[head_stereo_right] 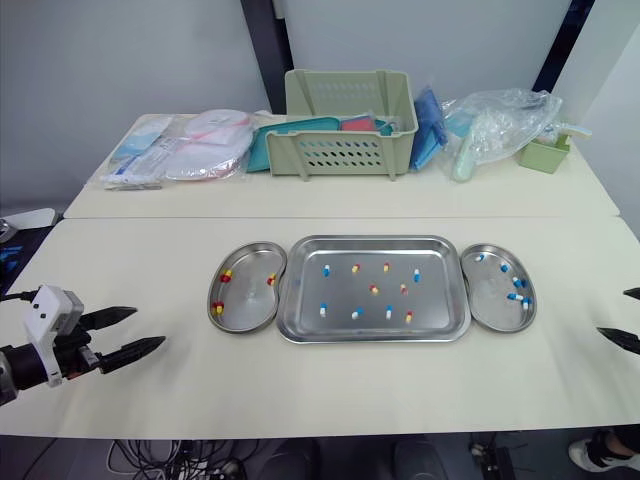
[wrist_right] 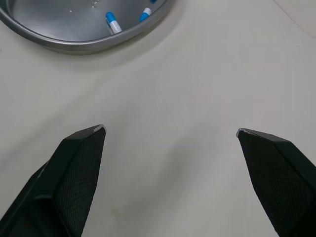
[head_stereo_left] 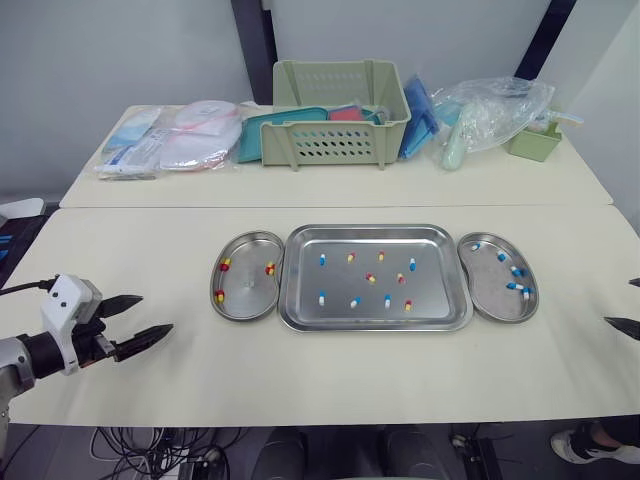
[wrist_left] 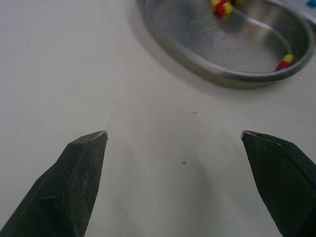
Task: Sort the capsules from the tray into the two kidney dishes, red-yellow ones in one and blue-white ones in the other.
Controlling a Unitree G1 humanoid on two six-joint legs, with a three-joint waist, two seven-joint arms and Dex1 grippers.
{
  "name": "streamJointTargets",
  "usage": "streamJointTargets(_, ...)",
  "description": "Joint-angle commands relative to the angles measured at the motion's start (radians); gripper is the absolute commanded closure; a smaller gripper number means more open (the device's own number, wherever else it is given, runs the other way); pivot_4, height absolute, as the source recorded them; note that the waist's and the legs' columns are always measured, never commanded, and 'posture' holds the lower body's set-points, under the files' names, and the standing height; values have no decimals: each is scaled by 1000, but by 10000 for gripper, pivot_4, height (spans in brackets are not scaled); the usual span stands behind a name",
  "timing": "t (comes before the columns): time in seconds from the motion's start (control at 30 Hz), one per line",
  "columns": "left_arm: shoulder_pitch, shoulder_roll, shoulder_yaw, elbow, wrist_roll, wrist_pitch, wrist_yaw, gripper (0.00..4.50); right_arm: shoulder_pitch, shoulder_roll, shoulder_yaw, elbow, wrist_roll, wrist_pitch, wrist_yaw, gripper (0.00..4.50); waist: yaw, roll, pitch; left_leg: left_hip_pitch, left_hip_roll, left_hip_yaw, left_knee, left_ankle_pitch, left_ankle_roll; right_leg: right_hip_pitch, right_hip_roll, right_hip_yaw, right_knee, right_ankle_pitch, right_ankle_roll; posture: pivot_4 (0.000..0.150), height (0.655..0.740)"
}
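Note:
A steel tray [head_stereo_left: 430,245] lies mid-table holding several red-yellow and blue-white capsules, such as a blue-white one [head_stereo_left: 322,297]. The left kidney dish [head_stereo_left: 245,300] holds three red-yellow capsules [head_stereo_left: 225,265]. The right kidney dish [head_stereo_left: 495,290] holds several blue-white capsules [head_stereo_left: 517,271]. My left gripper [head_stereo_left: 155,313] hovers open and empty over bare table, left of the left dish [wrist_left: 237,49]. My right gripper [head_stereo_left: 620,302] is open and empty at the table's right edge, just right of the right dish [wrist_right: 59,24].
On the far table stand a green basket [head_stereo_left: 340,110], plastic packets [head_stereo_left: 185,135], a clear bag [head_stereo_left: 490,110] and a small green box [head_stereo_left: 535,140]. A seam [head_stereo_left: 330,207] separates the two tables. Bare tabletop runs along the front of the tray.

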Motion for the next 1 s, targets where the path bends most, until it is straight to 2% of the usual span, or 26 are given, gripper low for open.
streamJointTargets(0.03,78,-37,11,-196,-102,41,-37,0,8,-19,-19,33,-1,-48,1,123,1,0,0,0,0,0,0,0,0,0,0,0,0,0,0,1500,7400)
streamJointTargets(0.23,120,-177,-116,-415,-150,47,34,0,92,-15,-62,25,19,-65,1,123,3,1,-1,2,-1,0,1,0,0,3,0,1,0,0,0,1500,7400)
streamJointTargets(0.37,122,-256,-179,-448,-128,-18,47,0,184,-7,-118,-34,39,-45,1,123,5,1,-1,1,-1,0,1,0,0,2,0,0,-1,0,0,1500,7400)
streamJointTargets(0.47,128,-319,-264,-428,-57,-116,51,0,315,20,-204,-138,68,8,21,123,7,4,-2,2,-1,0,1,0,0,3,0,0,-1,0,0,1500,7400)
streamJointTargets(0.63,134,-364,-315,-409,-14,-189,77,0,506,96,-316,-453,135,164,41,123,7,5,-3,2,-1,0,0,0,0,3,0,1,-1,0,0,1500,7400)
streamJointTargets(0.77,134,-367,-328,-394,4,-245,76,0,623,186,-320,-921,257,395,-23,123,8,6,-4,2,-1,0,0,0,0,3,0,1,-1,0,0,1500,7400)
streamJointTargets(0.83,136,-364,-328,-395,-2,-250,81,0,626,213,-275,-1125,328,505,-100,123,8,7,-4,2,0,-1,0,0,0,3,1,0,-1,0,0,1500,7400)
streamJointTargets(0.93,142,-358,-329,-396,-7,-258,85,0,561,229,-166,-1303,386,627,-230,123,12,4,-5,1,-1,-1,1,0,0,4,1,0,-1,0,0,1500,7400)
streamJointTargets(1.0,149,-355,-325,-396,-9,-262,85,0,440,259,-29,-1392,410,704,-366,123,17,1,-5,1,-1,-3,1,0,0,3,1,-2,-1,0,0,1500,7400)
